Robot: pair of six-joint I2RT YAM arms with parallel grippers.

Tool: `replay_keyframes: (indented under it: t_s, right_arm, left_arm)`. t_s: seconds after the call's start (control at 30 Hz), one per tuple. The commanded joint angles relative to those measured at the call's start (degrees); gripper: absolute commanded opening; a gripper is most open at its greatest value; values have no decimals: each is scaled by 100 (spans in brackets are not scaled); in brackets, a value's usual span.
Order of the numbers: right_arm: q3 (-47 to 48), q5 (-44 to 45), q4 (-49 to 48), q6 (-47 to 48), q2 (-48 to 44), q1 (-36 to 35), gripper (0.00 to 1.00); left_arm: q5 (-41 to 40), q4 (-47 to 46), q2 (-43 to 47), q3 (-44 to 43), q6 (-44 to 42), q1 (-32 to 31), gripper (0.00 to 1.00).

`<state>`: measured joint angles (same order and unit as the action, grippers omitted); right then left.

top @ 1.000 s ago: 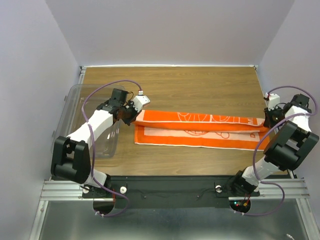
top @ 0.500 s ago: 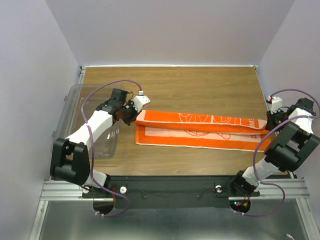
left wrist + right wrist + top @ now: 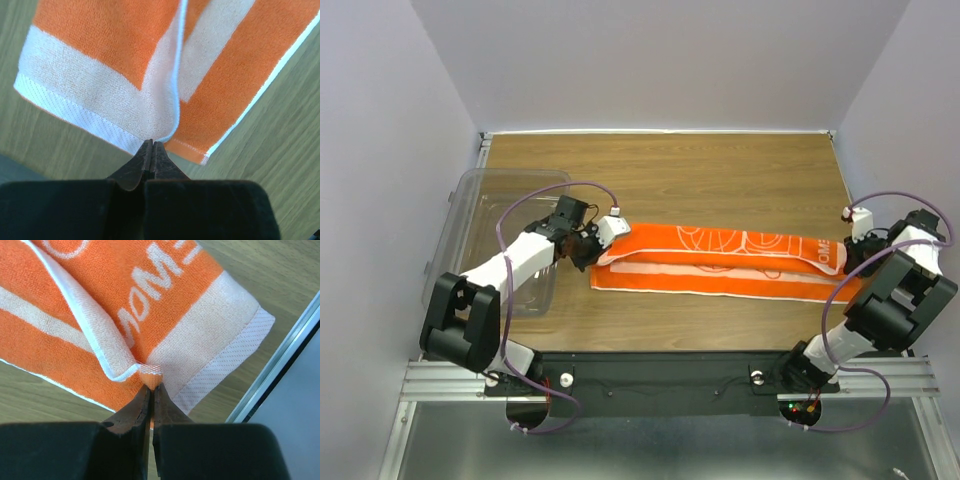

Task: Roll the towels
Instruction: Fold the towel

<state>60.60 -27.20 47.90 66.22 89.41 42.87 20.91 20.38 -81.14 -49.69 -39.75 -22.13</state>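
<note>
R gripper [image 3: 151,389] comes in from 6 o'clock. Black fingers [image 3: 131,416] are pressed nearly together w/ only a thin slit btwn them, tips nipping a folded edge of the towel [image 3: 100,270]. Towel spreads from the tips toward 10–12 o'clock: orange terry, white lettering [image 3: 150,295] tilted, pale band + woven white hem [image 3: 235,347] at 2–3 o'clock. White-piped fold runs from 11 o'clock down to the tips. Wood table [image 3: 280,265] shows at 1 and 8 o'clock. Metal rail [image 3: 282,362] crosses diag. at 4 o'clock, grey surface beyond.
</note>
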Motion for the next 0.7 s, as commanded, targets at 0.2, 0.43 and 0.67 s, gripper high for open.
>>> replay_keyframes:
  t_s: [0.2,0.43,0.67]
  right_arm:
    - [909,-241,97,-170,262,380,1]
    - [857,-268,141,-91,209,415,1]
    - [980,-356,255,-12,261,599,1]
  left_arm:
    - [-201,-228,433,-250,125,279,0]
    - [-104,-96,415,-419,143,332,0]
    - [-8,80,582,-462,90,385,0]
